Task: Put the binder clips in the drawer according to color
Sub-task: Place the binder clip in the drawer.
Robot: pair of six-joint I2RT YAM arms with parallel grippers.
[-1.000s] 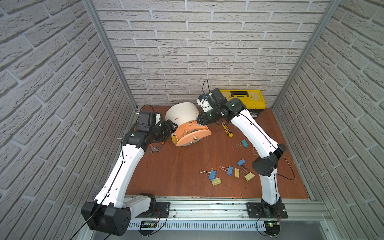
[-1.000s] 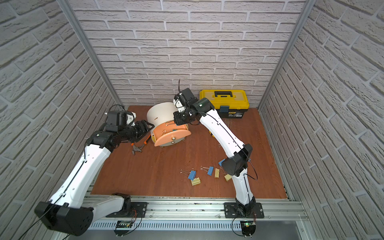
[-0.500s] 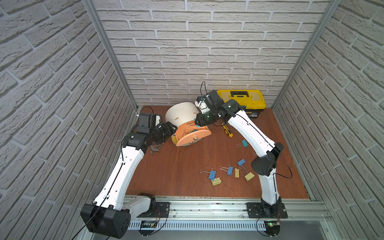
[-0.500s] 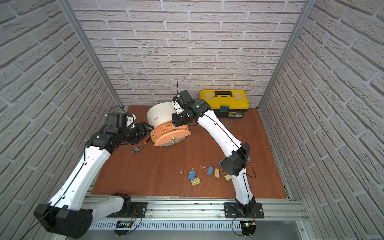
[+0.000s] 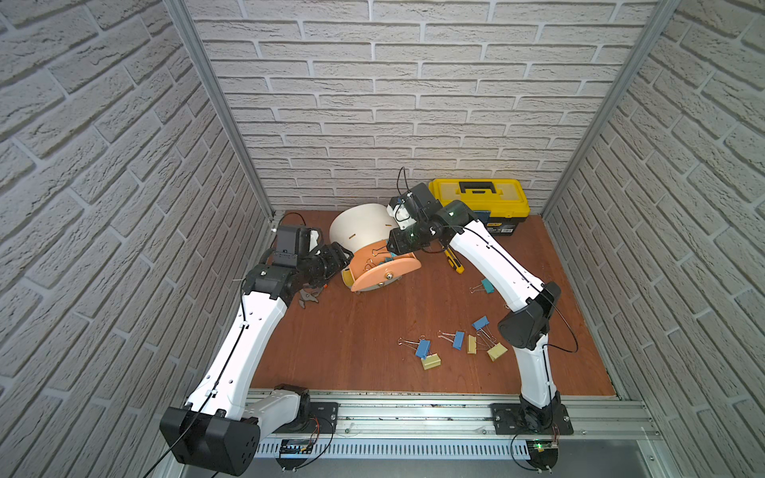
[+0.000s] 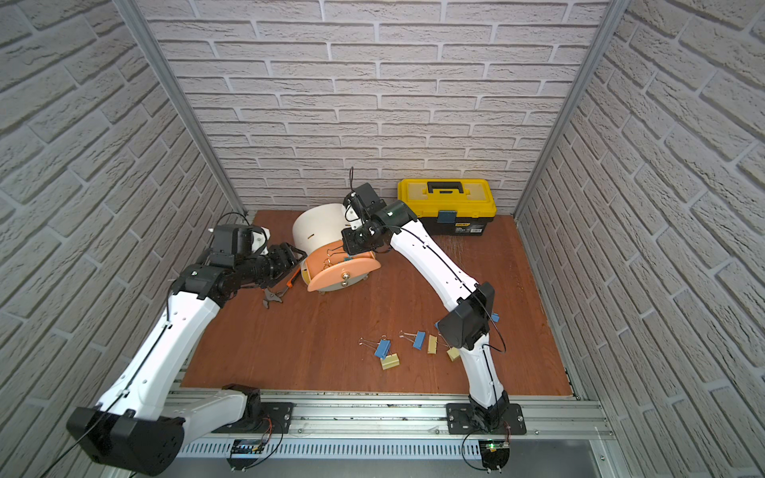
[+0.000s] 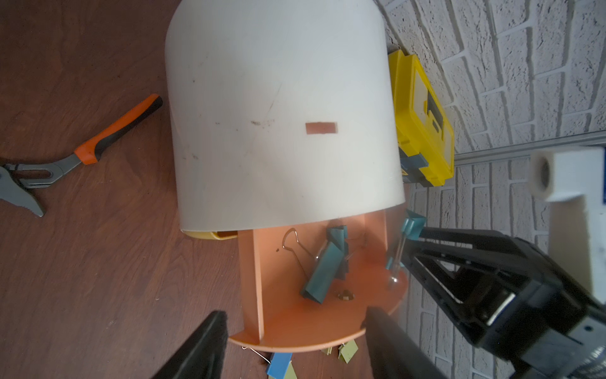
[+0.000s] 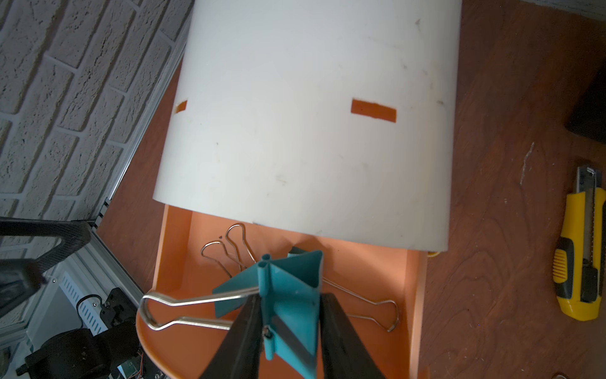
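right claw (image 8: 288, 331) has a teal binder clip (image 8: 292, 295) between its jaws over the pulled-out peach drawer (image 8: 367, 279), left claw (image 7: 295, 344) hangs wide open, empty

White round-topped cabinet (image 5: 364, 225) at the back of the table, peach drawer (image 5: 383, 271) pulled out, brass knob facing front. Teal clips (image 7: 323, 262) already lying inside it, silver handles splayed; one more teal clip (image 8: 288, 302) up over the open drawer. Loose on the table: lone teal clip (image 5: 487, 285), then blue clips (image 5: 422, 348) and pale yellow clips (image 5: 430, 363) scattered near the front.
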